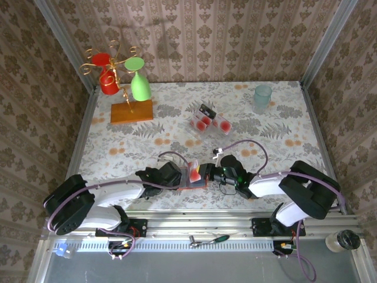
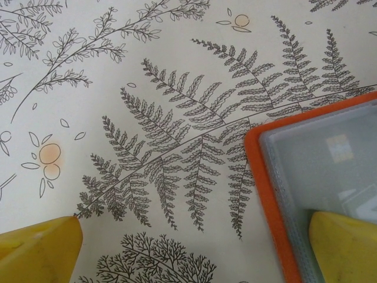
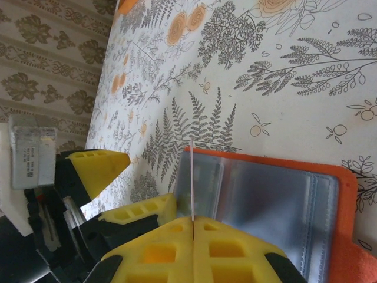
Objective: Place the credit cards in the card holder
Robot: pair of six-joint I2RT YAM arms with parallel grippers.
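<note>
The card holder (image 3: 283, 200) lies open on the patterned counter (image 1: 283, 153), at the near edge between the two arms, its grey-blue lining facing up inside an orange-red rim. The right gripper (image 3: 193, 224) is clamped tight on one credit card (image 1: 194, 170), pale with red blotches. From the right wrist this card appears edge-on, a thin line reaching from the yellow fingertips towards the far rim of the holder, over the lining. Whether its edge has entered a pocket cannot be told. The left gripper (image 2: 194, 227) stands spread wide on the other side of the holder: one yellow finger lies over a corner of the lining, the other over bare counter well clear of the rim, and nothing is held between them. The other credit cards (image 1: 209, 122) lie in a loose cluster farther back near the middle of the counter, well apart from the holder, one showing its black strip. A pale blue-green cup (image 1: 263, 97) stands towards the far right corner. At the far left, a wire stand on an orange wooden base (image 1: 131, 111) carries a red glass and a green glass.
</note>
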